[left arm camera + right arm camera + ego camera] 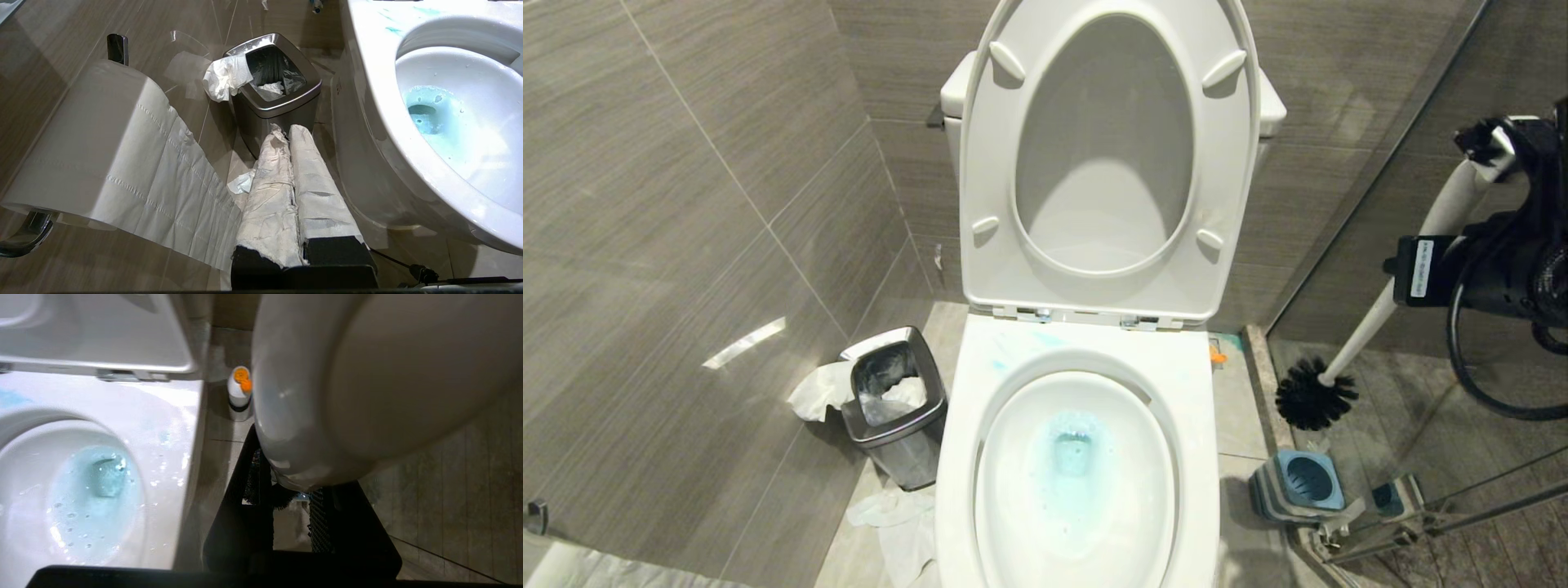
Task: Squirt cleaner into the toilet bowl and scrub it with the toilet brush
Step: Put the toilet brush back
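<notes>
White-handled black-bristled toilet brush [1372, 322] gripped by right gripper [1486, 151], above blue holder [1298, 483]; left gripper [288, 134] closed, idle

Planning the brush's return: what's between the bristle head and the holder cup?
Head view: only bare floor between the toilet brush bristles and the blue-and-grey holder cup below; right gripper holds the handle.

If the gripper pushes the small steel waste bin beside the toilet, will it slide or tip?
The steel waste bin probably slides: the floor tiles look smooth, and it holds only a liner and tissue, so it seems light. A high push might tip it, since it narrows toward the base.
</notes>
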Tool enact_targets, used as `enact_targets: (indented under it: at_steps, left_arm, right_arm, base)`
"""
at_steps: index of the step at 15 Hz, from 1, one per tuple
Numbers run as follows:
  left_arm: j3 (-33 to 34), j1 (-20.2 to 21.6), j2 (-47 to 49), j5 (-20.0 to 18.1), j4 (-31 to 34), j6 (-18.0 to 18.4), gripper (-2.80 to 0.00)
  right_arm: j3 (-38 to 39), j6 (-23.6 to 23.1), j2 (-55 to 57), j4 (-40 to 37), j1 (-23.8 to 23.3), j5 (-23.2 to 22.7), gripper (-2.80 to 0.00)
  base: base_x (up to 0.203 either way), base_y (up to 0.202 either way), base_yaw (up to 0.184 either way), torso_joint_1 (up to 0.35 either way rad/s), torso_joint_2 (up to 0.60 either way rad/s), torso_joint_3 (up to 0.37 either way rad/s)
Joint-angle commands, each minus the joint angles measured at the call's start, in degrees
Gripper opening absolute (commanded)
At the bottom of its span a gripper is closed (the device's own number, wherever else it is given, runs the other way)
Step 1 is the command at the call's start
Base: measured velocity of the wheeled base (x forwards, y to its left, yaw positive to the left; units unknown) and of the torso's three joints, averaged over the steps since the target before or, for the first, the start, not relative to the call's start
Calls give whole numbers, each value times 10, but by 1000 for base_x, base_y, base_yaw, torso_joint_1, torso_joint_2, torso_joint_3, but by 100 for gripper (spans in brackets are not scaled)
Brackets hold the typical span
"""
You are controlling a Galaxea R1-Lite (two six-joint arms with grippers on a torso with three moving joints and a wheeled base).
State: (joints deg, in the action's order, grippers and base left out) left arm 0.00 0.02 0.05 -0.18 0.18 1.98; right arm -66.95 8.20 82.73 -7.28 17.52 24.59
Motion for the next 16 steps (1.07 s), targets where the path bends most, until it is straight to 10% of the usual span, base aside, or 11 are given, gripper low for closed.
enact_targets:
  at_steps: [1, 16]
  left_arm:
    - [0, 0, 0, 0, 0, 0, -280]
    - [0, 1, 0, 0, 0, 0, -280]
  right_arm:
    - [78, -3, 2, 68, -41, -14, -280]
    - [219, 50, 247, 382, -201, -62, -280]
  base:
    - [0, 0, 0, 0, 0, 0]
    - [0, 0, 0, 0, 0, 0]
